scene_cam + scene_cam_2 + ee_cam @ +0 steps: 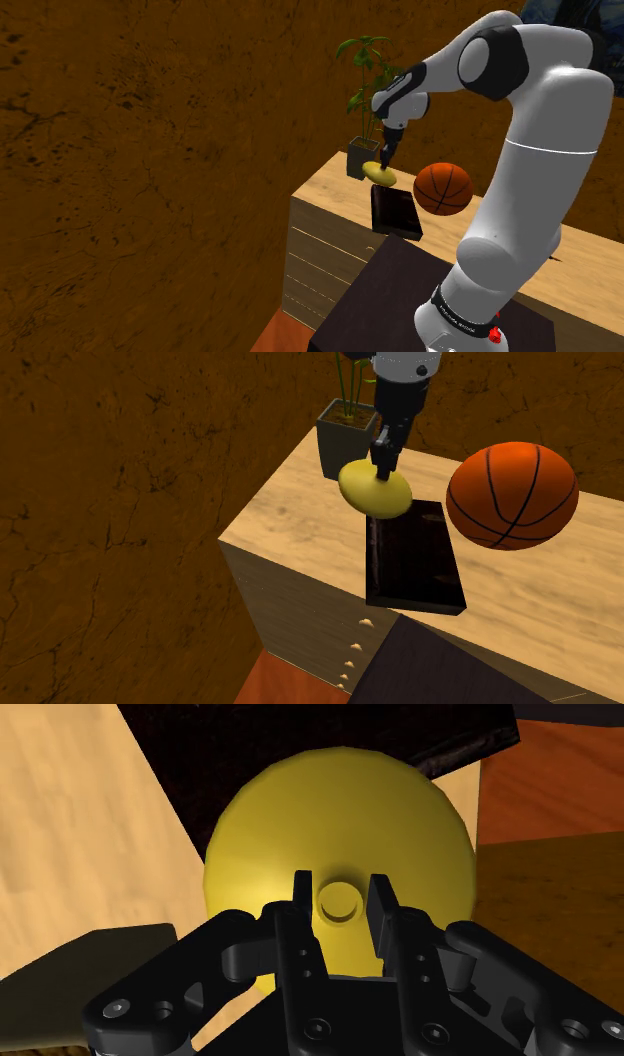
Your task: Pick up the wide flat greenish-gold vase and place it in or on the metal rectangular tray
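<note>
Wrist view: the black jaws are closed on the small round neck at the centre of the wide, flat greenish-gold vase [300, 824], one finger [302, 909] on each side of it. Beyond the vase lies the dark rectangular tray [200, 754], with the pale wooden table [70, 824] beside it.

Shoulder view: the white arm [530, 180] reaches from the dark stand [390, 300] over the tray [395, 213]. It holds the vase [381, 173] just above the tray's far end.

Second exterior view: the vase [375, 492] hangs tilted over the tray's [415, 562] far corner, partly over the bare table [290, 512] next to it. Whether the vase touches the tray cannot be told. An orange basketball [512, 495] sits just beside the tray, on this view's right. A potted plant [345, 442] in a dark square pot stands beyond the tray's far end, near the table's edge. Brown cracked walls close the scene behind.
</note>
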